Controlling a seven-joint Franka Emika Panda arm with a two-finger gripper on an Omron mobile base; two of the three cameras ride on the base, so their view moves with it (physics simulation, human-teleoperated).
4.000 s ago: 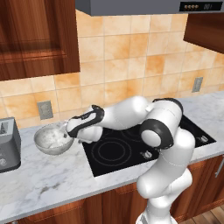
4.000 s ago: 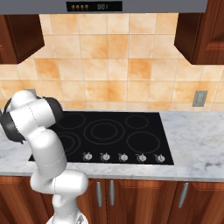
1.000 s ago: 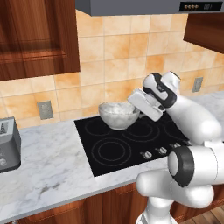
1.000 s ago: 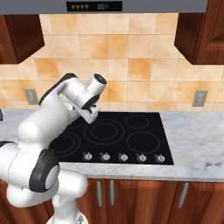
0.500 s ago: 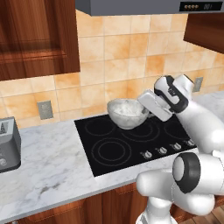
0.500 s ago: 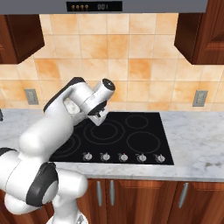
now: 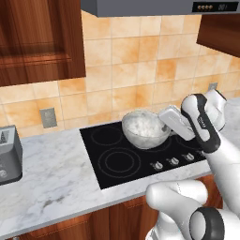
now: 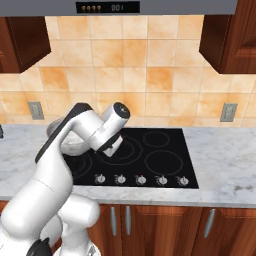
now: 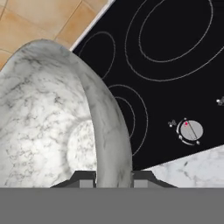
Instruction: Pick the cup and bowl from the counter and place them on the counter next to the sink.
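Observation:
The bowl (image 7: 144, 129), silvery-grey outside and white speckled inside, hangs tilted above the back of the black cooktop. My gripper (image 7: 165, 123) is shut on its right rim. In the hand view the bowl (image 9: 43, 118) takes up the left half, and its rim runs down into my gripper (image 9: 112, 176) between the two fingertips (image 9: 84, 177). From the right base view a part of the bowl (image 8: 73, 146) peeks out behind my arm. White marble counter (image 7: 56, 173) lies left of the cooktop. The cup and the sink are out of view.
The black cooktop (image 7: 117, 159) lies under the bowl, with a row of knobs (image 9: 191, 130) along its front edge. A grey toaster (image 7: 7, 154) stands at the far left of the counter. More marble counter (image 8: 225, 160) stretches right of the cooktop (image 8: 150, 155).
The arm has swung right with the bowl, from the counter left of the cooktop to above the cooktop's back burners, and it keeps drifting right.

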